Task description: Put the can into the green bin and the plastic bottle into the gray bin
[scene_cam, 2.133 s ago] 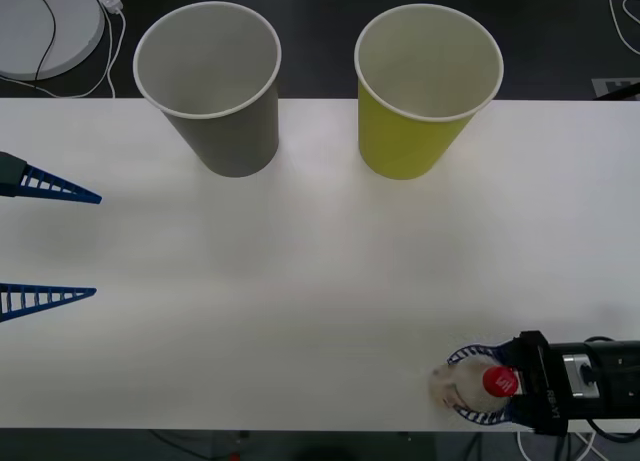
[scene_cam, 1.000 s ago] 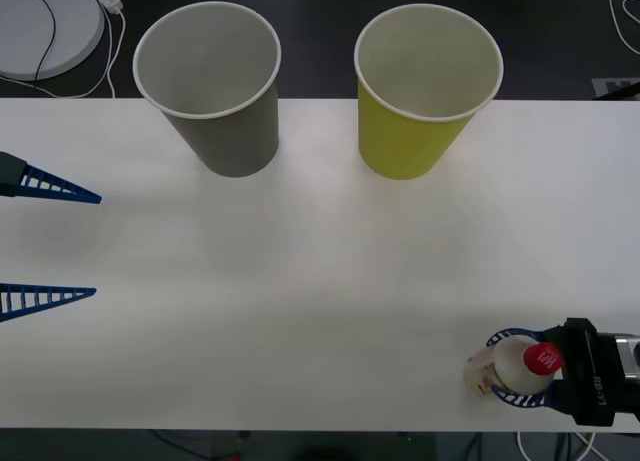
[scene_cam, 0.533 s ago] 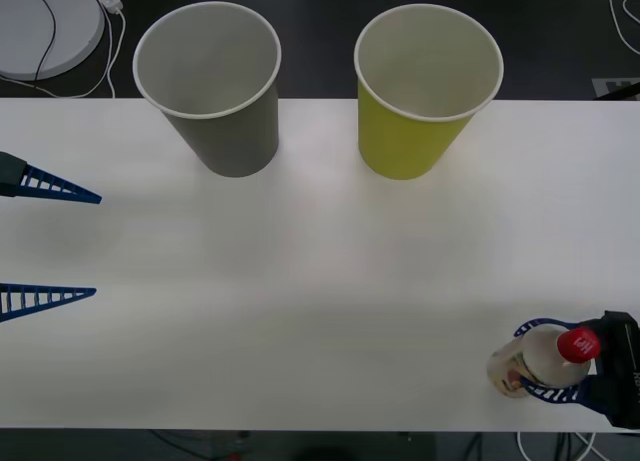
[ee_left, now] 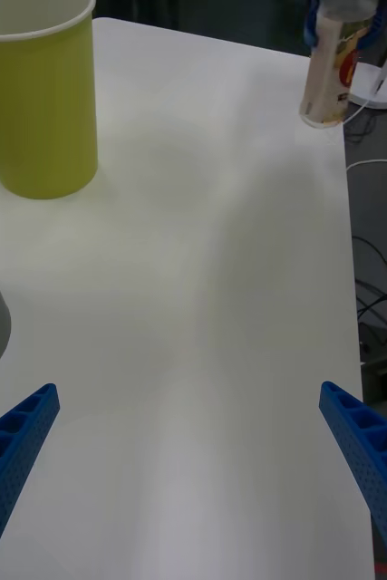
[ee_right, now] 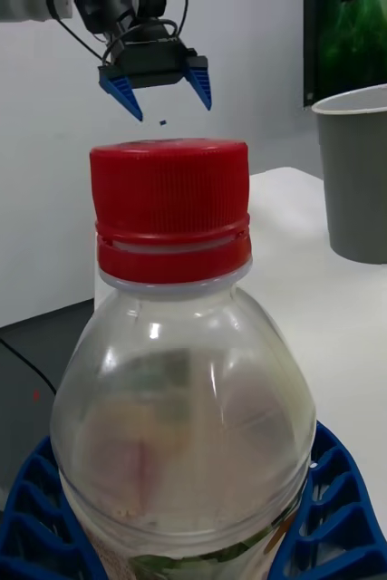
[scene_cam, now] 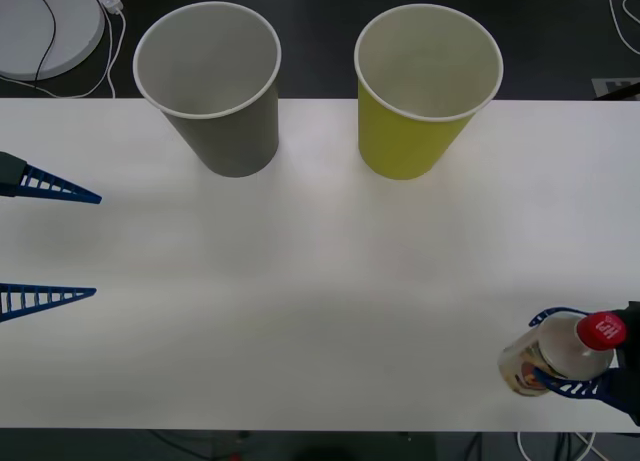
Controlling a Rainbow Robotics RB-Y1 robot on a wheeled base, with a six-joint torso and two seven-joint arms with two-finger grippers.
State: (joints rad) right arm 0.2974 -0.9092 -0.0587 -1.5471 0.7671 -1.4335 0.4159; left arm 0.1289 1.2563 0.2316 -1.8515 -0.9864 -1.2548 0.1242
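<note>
- the bench (scene_cam: 320,281) is white and carries two big cups at its far edge.
- the gray bin (scene_cam: 212,86) stands upright, just beside the green bin (scene_cam: 425,89) on that bin's left side; both look empty inside.
- the green bin is the landmark: the plastic bottle (scene_cam: 562,353) is well apart from it, toward the near right corner of the bench.
- the right tool (scene_cam: 572,353) is clenched around the plastic bottle, its blue fingers (ee_right: 333,507) wrapping the body under the red cap.
- the bottle is tilted and, i judge, lifted off the bench.
- the left tool (scene_cam: 48,243) waits released, far to the left of the green bin.
- step in hand, i think: carrying the bottle. the next move calls for travel past the green bin to above the gray bin, then release.
</note>
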